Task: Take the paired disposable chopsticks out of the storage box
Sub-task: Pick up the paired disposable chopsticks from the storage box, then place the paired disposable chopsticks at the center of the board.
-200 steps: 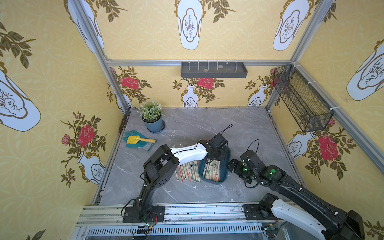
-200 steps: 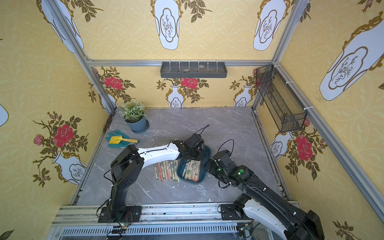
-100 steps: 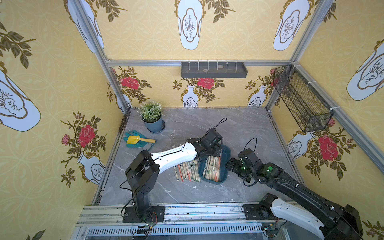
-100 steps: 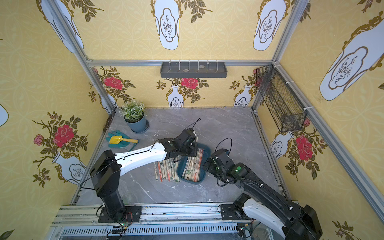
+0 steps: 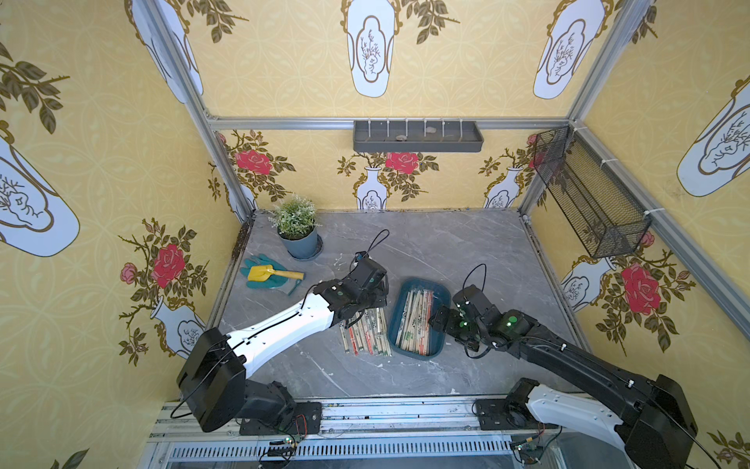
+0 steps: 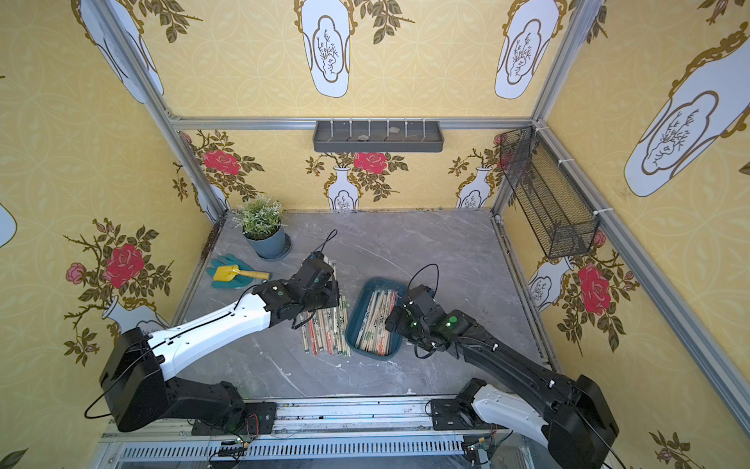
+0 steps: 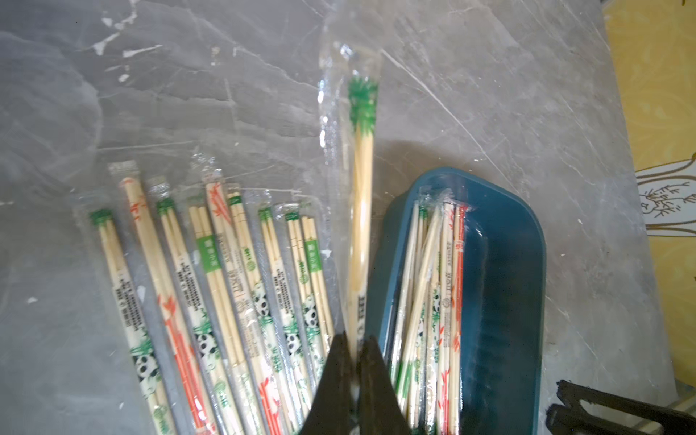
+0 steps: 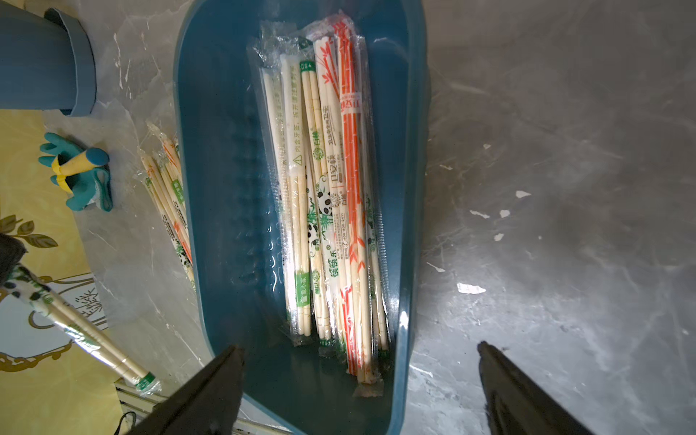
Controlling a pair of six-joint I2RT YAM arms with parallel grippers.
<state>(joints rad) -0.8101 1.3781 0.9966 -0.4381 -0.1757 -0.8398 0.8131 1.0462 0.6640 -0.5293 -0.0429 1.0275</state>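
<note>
Now underway: one sleeved chopstick pair [image 7: 361, 211] is out of the teal storage box [image 7: 504, 286] and hangs over the gap between the box and the row of laid-out pairs [image 7: 211, 286] on the marble table [image 7: 489, 94].
Left gripper [image 7: 356, 348]: pinched tight on that pair's middle.
Right gripper [image 8: 361, 350]: jaws spread wide, empty, over one end of the box.
Left in box: a bundle of pairs [image 8: 331, 196] lying along one wall.
Next move, I'd say: lower the pair beside the row, let go, then go back for another.
Writing: green 筷筷乐 with pandas and a red-orange bamboo print; the held sleeve's black letters are too blurred to read.
</note>
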